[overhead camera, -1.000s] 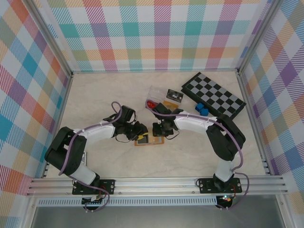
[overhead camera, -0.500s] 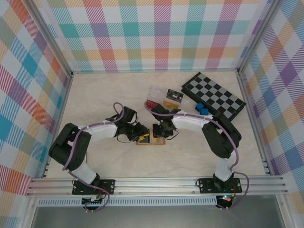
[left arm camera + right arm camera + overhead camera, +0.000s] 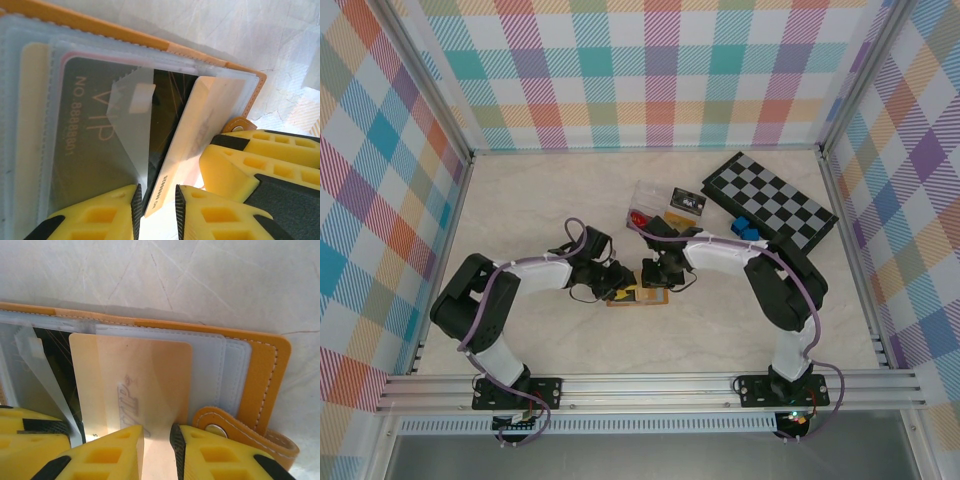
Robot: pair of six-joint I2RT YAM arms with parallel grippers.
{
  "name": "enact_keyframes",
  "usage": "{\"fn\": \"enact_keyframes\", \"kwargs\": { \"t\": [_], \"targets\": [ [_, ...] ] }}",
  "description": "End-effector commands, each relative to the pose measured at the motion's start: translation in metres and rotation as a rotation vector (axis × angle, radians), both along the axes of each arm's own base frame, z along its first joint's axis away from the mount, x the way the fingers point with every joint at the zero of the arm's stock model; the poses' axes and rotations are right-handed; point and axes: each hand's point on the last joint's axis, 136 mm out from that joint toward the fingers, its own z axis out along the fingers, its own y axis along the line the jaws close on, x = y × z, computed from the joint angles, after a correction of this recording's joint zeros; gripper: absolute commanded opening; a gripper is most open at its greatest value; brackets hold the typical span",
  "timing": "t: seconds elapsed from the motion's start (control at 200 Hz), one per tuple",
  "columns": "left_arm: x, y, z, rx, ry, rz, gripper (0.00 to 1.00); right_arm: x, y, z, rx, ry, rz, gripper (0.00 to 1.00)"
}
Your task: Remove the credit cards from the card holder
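Lying open, tan-orange card holder

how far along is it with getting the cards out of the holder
Done: the card holder lies open. In hand: the left claw straddles the raised edge of the pale card, grip unclear. Left: the dark card sits in its sleeve; neither card is out.

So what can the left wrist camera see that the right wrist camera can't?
Left wrist: the VIP and number printed on the dark card, and the left gripper straddling the tilted orange-yellow card. Right wrist: that card's face with curly lettering. Both: the tan card holder, its clear pockets and the clasp.
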Motion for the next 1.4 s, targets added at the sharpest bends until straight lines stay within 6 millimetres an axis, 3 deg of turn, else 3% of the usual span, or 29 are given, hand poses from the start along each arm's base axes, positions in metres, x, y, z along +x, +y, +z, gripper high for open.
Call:
{"fn": "enact_keyframes", "kwargs": {
  "t": [0.0, 0.615, 1.01, 1.395],
  "targets": [
    [0.0, -0.007, 0.001, -0.008, -0.004, -0.026, 0.26, -0.011, -0.007, -0.021, 0.0, 0.076, -0.024, 0.25],
    [0.004, -0.013, 0.0, -0.033, -0.01, -0.04, 0.25, -0.011, -0.007, -0.025, 0.083, 0.135, -0.056, 0.25],
    [0.004, -0.014, 0.004, -0.04, -0.033, -0.053, 0.17, -0.011, -0.009, -0.027, 0.079, 0.14, -0.063, 0.25],
    [-0.001, 0.006, 0.007, 0.076, -0.05, -0.069, 0.06, -0.006, -0.01, -0.011, 0.133, 0.116, -0.076, 0.28]
  ]
}}
